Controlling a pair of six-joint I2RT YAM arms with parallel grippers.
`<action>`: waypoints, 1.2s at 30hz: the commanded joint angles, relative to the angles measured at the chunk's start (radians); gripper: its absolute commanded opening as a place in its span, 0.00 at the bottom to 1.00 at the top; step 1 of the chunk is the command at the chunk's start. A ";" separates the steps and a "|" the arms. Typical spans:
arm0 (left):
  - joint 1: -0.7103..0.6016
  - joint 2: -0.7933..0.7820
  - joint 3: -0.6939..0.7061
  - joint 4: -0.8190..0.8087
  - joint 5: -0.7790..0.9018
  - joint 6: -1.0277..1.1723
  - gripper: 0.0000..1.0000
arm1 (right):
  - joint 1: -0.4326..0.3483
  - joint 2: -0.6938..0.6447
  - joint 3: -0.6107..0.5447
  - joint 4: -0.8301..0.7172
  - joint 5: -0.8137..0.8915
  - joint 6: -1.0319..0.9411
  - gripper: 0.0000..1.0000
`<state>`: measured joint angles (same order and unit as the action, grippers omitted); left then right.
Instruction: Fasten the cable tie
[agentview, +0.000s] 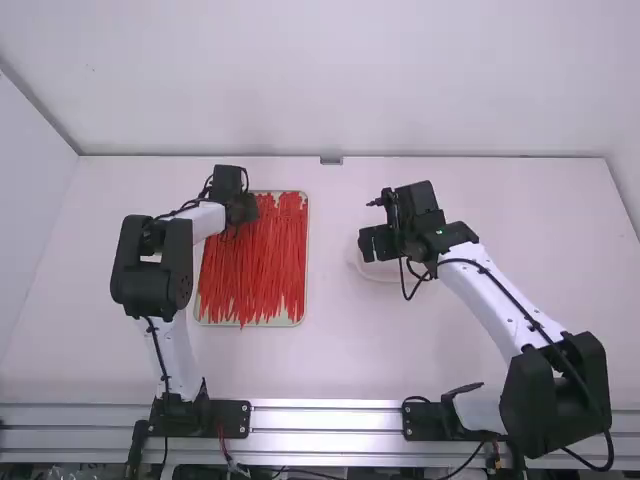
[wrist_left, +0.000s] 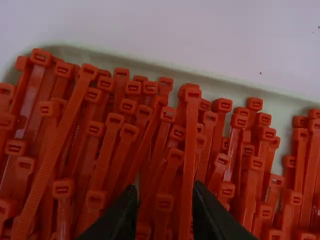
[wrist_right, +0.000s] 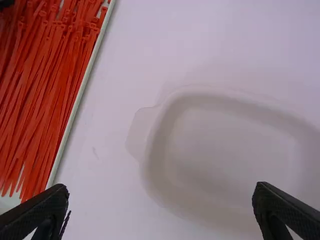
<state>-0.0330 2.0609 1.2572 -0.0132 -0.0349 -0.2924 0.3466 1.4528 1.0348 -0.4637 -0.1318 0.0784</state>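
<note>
The right end effector (wrist_right: 159, 195) is hovering wide open and empty over a white tub (wrist_right: 225, 145), likely standing ready. Farther left, the left end effector (wrist_left: 164, 192) is hanging part-open, empty, over red cable ties (wrist_left: 125, 135) heaped in their tray (wrist_left: 235, 91), apparently choosing one.

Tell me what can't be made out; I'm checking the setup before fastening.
High view: right gripper covers most of the white dish.
High view: left gripper hides the cable ties beneath it.
Left wrist view: ties' tails cut off by the edge.
Right wrist view: dish's end cut off at the edge.
</note>
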 joint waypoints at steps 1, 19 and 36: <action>-0.006 0.015 -0.007 -0.005 -0.001 -0.003 0.29 | 0.001 0.010 0.032 0.000 -0.003 0.000 0.98; -0.006 0.016 -0.035 0.029 -0.001 -0.006 0.26 | 0.001 0.010 0.032 -0.001 -0.006 0.000 0.98; -0.005 0.016 -0.035 0.041 -0.001 -0.006 0.18 | 0.002 0.010 0.032 -0.005 -0.006 0.000 0.98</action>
<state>-0.0330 2.0609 1.2301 0.0284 -0.0353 -0.2958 0.3470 1.4528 1.0348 -0.4675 -0.1356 0.0788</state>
